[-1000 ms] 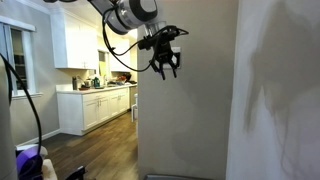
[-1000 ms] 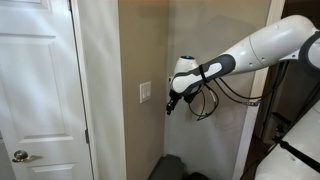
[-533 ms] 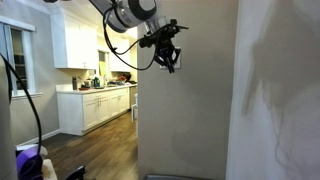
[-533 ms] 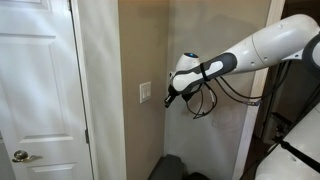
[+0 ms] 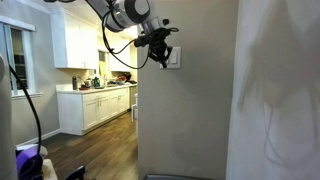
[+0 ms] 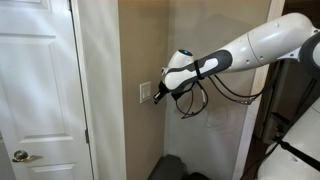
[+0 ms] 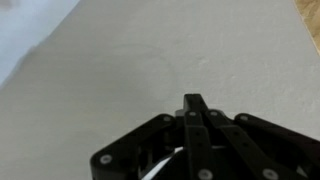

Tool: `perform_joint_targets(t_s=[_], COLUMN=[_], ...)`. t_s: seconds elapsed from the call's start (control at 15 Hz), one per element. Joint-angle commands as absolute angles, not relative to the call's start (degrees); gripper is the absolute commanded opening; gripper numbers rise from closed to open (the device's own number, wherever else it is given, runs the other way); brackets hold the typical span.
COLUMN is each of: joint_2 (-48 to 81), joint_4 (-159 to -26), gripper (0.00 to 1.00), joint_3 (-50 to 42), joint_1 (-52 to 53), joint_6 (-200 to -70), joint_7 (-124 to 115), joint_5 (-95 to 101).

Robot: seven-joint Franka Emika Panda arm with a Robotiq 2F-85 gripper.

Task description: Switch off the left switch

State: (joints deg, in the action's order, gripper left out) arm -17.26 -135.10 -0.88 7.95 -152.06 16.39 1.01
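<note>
At the beige wall, the robot's black hand (image 6: 157,97) has its fingers drawn together into one narrow tip with nothing held between them; the wrist view shows them (image 7: 192,102) as a single dark bar aimed at bare, lightly textured wall. That tip sits at the right-hand edge of the small white square wall switch plate (image 6: 146,93), touching it or just beside it; whether it is pressing cannot be told. The left switch (image 6: 143,93) is the left half of that plate, on the side away from the hand, and its rocker is too small to read. In an exterior view the same hand (image 5: 161,58) comes in from the left, level with the plate (image 5: 174,57), which is mounted high near the wall's outer corner. Behind the hand, the white robot arm (image 6: 255,45) reaches across from the right, with loops of black cable (image 6: 196,100) hanging under the wrist. Left of the plate, past a pale corner strip, stands a white panelled door (image 6: 40,80) with a metal lever handle. Beyond the wall's corner, a kitchen shows white cupboards (image 5: 74,40) above a cluttered counter (image 5: 95,90) and a dark wooden floor (image 5: 95,150).
</note>
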Motion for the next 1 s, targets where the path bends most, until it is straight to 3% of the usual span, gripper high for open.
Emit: perform_joint_targets(t_s=[0.0,0.93], joint_2=[-13.97,-11.36], joint_4=[-131.61,-126.77], gripper=[0.00,0.00], joint_3=[1.00,3.18], joint_1=[8.25,5.75], joint_6=[-153.19,-154.17], joint_7=[14.14,5.57], joint_5=[0.42,2.40])
